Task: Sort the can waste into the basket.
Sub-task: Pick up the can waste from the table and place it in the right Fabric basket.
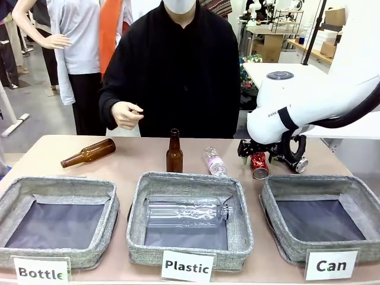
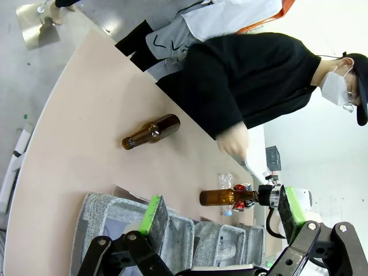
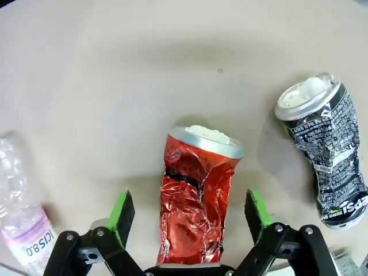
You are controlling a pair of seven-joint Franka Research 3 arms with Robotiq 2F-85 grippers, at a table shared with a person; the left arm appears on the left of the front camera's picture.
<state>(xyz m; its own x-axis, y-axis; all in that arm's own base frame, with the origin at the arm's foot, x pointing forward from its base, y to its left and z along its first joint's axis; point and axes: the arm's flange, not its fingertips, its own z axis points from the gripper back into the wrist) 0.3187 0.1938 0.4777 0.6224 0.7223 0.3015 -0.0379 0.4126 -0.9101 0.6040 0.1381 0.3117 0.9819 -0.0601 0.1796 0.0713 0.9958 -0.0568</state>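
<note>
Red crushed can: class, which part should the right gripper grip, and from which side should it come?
Grip the red can across its crumpled middle, coming straight down from above. It lies on its side on the table, and the open right gripper straddles it, one pad on each long side. The dented walls probably offer flatter faces than the rigid silver rim.

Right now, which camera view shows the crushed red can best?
The right wrist view: the red can is large and close between the fingers of the open right tool, dents clear. The front view shows it small, under the arm; in the left wrist view it is a far red glimpse.
</note>
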